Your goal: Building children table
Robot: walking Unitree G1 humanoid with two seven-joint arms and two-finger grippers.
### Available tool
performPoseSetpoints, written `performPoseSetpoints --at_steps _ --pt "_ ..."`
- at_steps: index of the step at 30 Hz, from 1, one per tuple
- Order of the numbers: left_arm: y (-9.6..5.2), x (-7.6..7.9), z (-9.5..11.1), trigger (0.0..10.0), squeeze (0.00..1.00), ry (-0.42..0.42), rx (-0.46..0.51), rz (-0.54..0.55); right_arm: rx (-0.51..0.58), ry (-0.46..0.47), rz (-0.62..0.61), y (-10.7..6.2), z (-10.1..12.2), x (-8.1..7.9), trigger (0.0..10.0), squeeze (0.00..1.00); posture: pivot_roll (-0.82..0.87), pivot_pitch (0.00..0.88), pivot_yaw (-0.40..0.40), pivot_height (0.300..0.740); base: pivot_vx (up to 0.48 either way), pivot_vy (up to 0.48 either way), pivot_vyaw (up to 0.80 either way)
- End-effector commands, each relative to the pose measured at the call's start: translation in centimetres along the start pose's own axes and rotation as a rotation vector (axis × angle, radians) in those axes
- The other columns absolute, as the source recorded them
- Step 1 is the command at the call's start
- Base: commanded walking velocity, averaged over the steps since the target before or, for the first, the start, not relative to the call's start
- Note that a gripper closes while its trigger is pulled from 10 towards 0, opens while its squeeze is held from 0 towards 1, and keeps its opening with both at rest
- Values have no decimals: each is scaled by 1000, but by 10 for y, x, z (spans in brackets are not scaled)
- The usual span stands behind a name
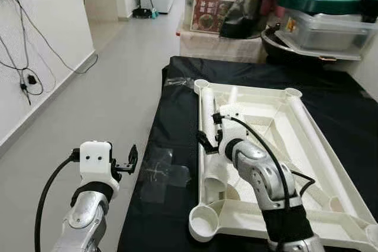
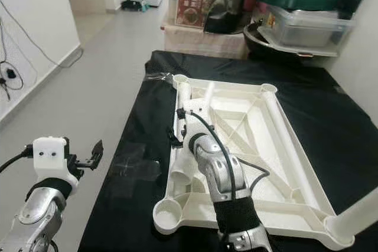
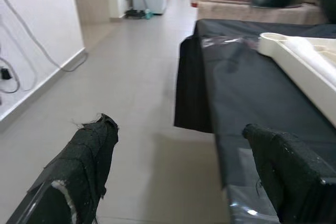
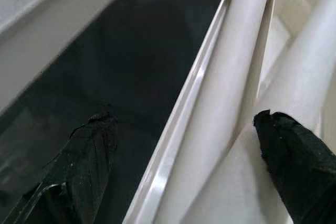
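Straddling a white leg tube [image 4: 231, 77] on the upturned tabletop [image 1: 277, 116], my right tool [image 4: 184, 145] gapes apart; left tool [image 3: 178, 166] also apart, beside the desk [image 1: 177, 104].

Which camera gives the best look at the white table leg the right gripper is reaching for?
The right wrist view: the table leg runs between the right gripper's open fingers, along the tabletop's edge. The eye views show it small, partly behind the arm. The left wrist view catches just its far end.
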State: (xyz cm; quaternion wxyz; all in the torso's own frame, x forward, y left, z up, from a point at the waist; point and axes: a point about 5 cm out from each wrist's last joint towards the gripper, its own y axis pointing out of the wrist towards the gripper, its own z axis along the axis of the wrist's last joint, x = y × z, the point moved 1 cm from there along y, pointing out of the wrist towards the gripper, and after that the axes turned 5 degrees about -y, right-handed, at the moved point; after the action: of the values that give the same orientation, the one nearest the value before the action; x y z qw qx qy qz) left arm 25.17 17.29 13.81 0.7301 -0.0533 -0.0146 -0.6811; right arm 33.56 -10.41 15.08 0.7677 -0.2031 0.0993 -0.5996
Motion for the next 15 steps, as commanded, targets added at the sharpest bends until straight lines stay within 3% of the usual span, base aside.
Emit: performPoseSetpoints --at_steps 1,6,15 --pt "1 -1 -2 10000 0 5 -6 12 -43 29 -20 3 -5 5 10000 0 133 0 -118 740 0 0 0" --pt "0 3 -4 10000 0 -1 -10 10 -49 62 -101 5 0 22 10000 0 119 0 -124 740 0 0 0" --pt "-1 7 -6 10000 0 -9 -13 4 -49 76 -114 5 7 24 10000 0 112 0 -128 740 0 0 0"
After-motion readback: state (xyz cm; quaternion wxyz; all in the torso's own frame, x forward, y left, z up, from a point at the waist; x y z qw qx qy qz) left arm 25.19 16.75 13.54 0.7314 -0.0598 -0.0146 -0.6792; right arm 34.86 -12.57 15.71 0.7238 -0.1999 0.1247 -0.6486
